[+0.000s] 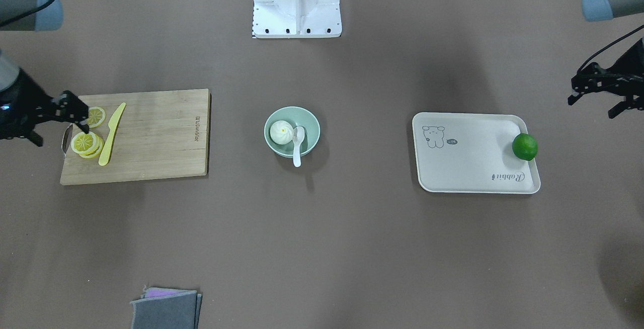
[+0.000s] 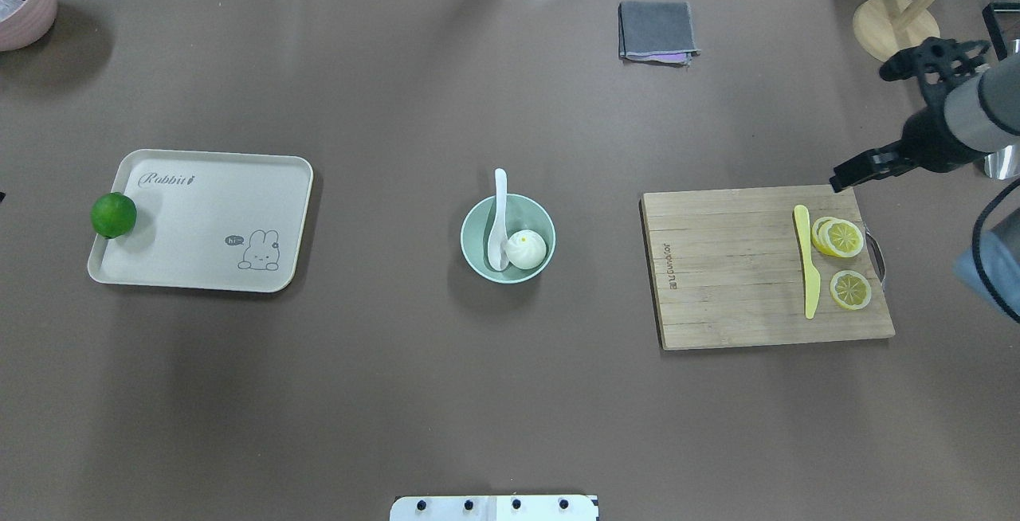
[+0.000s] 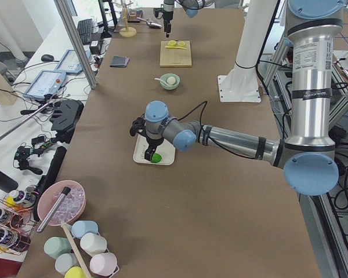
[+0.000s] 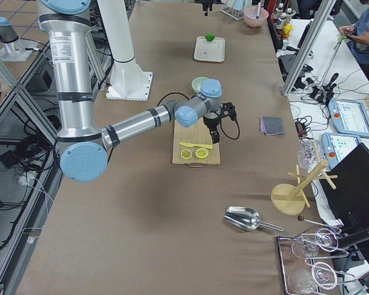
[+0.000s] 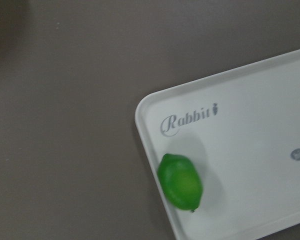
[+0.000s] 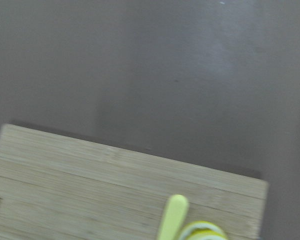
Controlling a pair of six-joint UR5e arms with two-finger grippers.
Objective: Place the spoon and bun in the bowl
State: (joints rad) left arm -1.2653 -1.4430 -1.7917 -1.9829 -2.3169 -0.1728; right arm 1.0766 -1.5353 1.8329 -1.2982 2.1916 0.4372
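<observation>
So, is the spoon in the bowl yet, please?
In: the spoon has its scoop inside the bowl beside the bun, with its handle leaning out over the rim.

White bun (image 1: 281, 132), mint-green bowl (image 1: 311, 119)

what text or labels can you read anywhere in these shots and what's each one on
"Rabbit" – cursive grey script printed on the beige tray, near the corner where the lime lies.
Small speech bubble beside the tray's rabbit drawing – holds characters, too small to read.
Brand mark burned into the cutting board along one short edge – too small and blurred to read reliably.
</observation>
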